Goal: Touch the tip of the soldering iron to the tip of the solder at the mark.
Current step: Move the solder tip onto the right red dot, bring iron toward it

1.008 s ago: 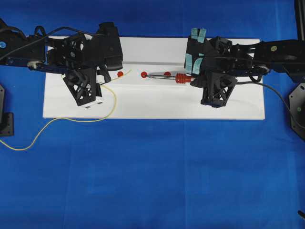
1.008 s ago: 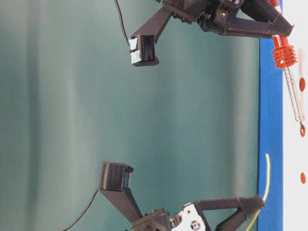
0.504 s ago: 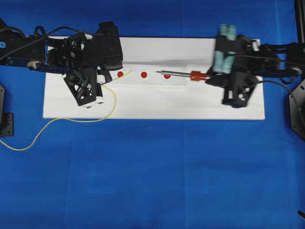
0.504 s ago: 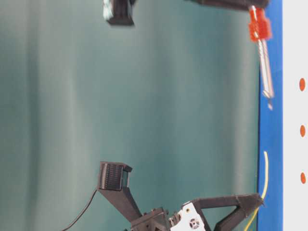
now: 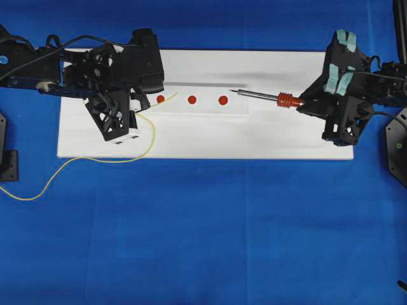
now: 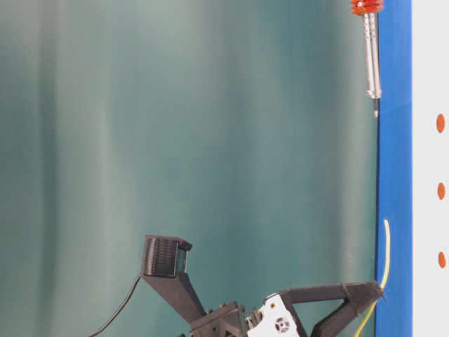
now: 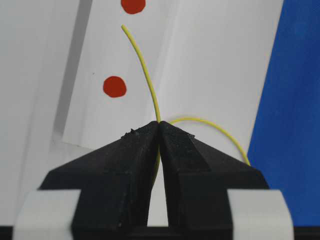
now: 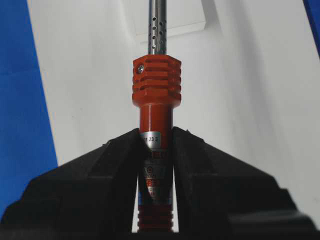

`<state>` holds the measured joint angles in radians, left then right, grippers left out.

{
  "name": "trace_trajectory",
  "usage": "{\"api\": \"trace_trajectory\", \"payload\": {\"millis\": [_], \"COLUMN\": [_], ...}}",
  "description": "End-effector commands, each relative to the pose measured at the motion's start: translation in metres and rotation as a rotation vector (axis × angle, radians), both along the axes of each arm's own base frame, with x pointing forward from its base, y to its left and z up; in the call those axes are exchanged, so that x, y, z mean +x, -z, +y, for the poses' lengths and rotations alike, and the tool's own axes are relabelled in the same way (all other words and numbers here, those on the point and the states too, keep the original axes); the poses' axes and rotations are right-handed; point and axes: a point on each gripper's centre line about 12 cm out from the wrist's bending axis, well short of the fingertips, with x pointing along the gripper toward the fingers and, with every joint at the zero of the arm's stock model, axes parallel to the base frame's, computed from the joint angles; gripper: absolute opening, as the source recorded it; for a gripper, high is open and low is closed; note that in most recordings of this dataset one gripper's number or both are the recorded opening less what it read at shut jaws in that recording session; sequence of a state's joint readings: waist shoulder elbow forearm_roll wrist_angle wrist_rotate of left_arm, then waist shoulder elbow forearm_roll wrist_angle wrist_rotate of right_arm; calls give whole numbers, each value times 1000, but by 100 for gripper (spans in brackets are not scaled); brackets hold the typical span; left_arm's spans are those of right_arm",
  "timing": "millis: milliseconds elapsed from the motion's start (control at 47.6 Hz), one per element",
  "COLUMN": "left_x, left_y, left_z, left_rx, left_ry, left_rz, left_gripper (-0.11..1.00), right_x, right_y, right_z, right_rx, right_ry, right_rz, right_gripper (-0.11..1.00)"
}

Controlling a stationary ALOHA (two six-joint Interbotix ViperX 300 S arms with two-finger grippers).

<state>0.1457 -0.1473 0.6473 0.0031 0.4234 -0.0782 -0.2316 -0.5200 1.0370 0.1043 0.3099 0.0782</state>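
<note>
Soldering iron point(image 5: 264, 96) and solder point(image 7: 143, 67) are both gripped, their tips well apart, contact not yet made.
The right gripper point(image 8: 156, 150) is clamped on the iron's red-and-silver handle, the shaft reaching out ahead of it, its tip just short of the nearest of three red marks point(image 5: 223, 100) on the white board point(image 5: 203, 143). The left gripper point(image 7: 159, 131) is pinched tight on the yellow wire, whose free end rises ahead of its fingertips near the farthest red mark point(image 5: 160, 98). Judging from this, bringing the two tips together at a mark remains.
</note>
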Motion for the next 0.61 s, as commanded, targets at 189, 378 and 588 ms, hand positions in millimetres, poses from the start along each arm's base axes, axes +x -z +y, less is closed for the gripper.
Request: {"api": "trace_trajectory", "payload": {"millis": [189, 378, 588], "left_x": [33, 62, 85], "left_y": [-21, -22, -5], "left_z": [-10, -9, -2], "left_rx": [11, 16, 11], "left_ry": [43, 52, 38], "left_rz": [-64, -69, -45], "left_gripper": [3, 3, 3], "right_x": [4, 4, 4], "right_y": [-5, -5, -4], "right_z": [-2, -2, -1], "right_rx": [-4, -4, -4], "right_ry": [2, 2, 2], "right_rz": [-15, -15, -13], "right_gripper": [6, 6, 6]}}
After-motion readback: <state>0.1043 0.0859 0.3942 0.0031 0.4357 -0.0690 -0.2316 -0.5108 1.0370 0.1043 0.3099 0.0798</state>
